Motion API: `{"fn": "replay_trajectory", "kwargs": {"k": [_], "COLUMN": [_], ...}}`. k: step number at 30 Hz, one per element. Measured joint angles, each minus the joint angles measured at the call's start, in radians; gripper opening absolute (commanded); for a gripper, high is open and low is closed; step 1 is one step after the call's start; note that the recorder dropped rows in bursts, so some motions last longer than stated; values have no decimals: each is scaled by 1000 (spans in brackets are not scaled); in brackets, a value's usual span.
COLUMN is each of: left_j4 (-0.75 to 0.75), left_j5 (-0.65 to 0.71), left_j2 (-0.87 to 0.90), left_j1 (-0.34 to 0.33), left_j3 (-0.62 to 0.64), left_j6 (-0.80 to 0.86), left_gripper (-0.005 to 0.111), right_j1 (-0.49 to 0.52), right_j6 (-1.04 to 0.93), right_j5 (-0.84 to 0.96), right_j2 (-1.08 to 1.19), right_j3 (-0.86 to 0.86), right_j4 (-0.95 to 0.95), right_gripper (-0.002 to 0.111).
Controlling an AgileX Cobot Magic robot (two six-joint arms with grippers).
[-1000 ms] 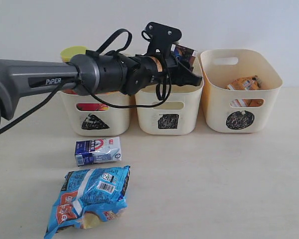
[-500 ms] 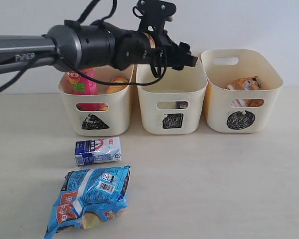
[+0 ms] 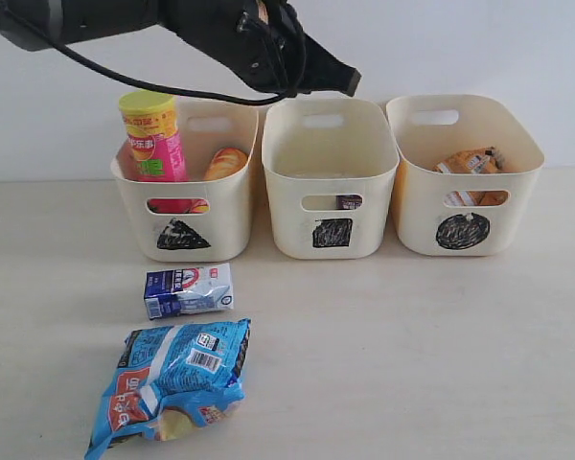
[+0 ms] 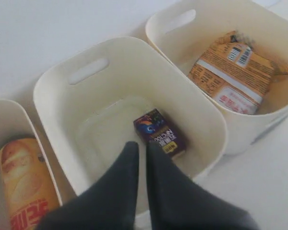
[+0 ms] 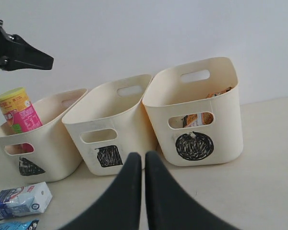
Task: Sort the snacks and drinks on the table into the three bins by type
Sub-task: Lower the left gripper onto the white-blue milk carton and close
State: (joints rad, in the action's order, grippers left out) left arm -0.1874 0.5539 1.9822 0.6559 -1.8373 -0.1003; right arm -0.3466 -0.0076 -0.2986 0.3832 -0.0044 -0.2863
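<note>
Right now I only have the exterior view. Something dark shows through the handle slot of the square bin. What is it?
Observer: The left wrist view looks straight in. It is a dark purple carton lying flat on the floor of the square bin, with nothing else in there.
Operator: Is the left gripper carrying anything? I can't read its tips from here.
Observer: No. The left gripper hangs above that bin, fingers together, with nothing between them.
Operator: And the right arm? It's outside my picture.
Observer: In its wrist view the right gripper is shut and empty.
</note>
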Motion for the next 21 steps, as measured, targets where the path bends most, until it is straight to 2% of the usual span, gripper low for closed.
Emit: {"fn": "replay_trajectory", "kwargs": {"k": [7,14,17,21], "left_j4": [4,-7,-14,-21], "left_j5": [21,54,120,292], "left_j2": [-162,-325,-379,-411], "left_j1": [85,89,89,89], "left_j3": [198,384,440,474], "left_j6": [33,39,41,79], "left_gripper": [4,4,4,4], "right_j1": [0,0,0,0], "right_j6": [8,8,8,8], "right_j5": [0,2,4,4], "right_j2": [0,0,0,0], "right_j3": [0,0,0,0], "right_j4": [0,0,0,0], "right_gripper": [0,0,0,0]}}
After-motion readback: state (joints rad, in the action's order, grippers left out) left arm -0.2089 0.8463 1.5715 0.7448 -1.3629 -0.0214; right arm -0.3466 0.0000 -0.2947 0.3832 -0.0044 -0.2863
